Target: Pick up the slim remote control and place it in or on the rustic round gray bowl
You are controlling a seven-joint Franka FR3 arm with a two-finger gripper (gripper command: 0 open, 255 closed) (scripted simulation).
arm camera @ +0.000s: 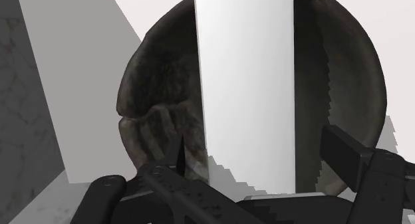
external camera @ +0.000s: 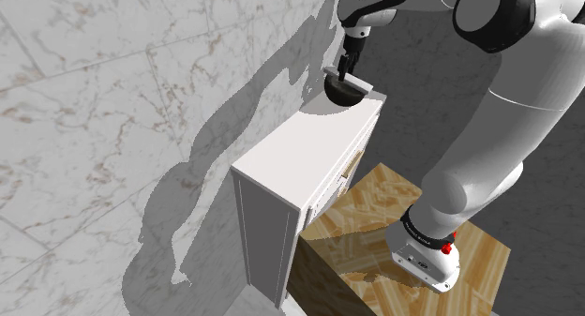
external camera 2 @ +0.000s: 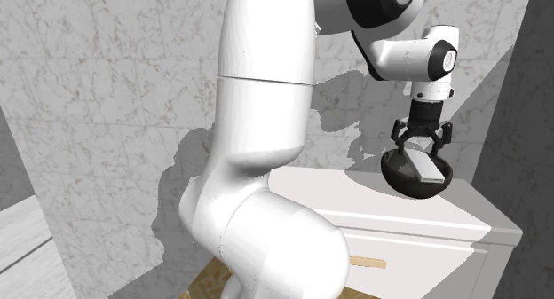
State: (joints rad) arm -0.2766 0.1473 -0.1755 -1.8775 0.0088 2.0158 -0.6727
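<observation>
- The wood-grained stand (external camera: 375, 232) sits nearest in the shoulder view, with the white arm (external camera: 487, 145) rising from it.
- Just beside the stand is a white cabinet serving as the counter (external camera: 300, 155), with a drawer front facing the stand.
- At the counter's far end rests the dark, rough-surfaced round bowl (external camera 2: 401, 184).
- The slim white remote (arm camera: 245, 90) lies across the top of the bowl, over its rim.
- The end effector (external camera 2: 423, 148) hangs directly over the bowl, its black fingers (arm camera: 346, 149) spread apart on either side of the remote. A gap shows beside one finger, and nothing is clasped.
- A grey-veined marble wall (external camera: 94, 98) stands behind, carrying the arm's shadow.
</observation>
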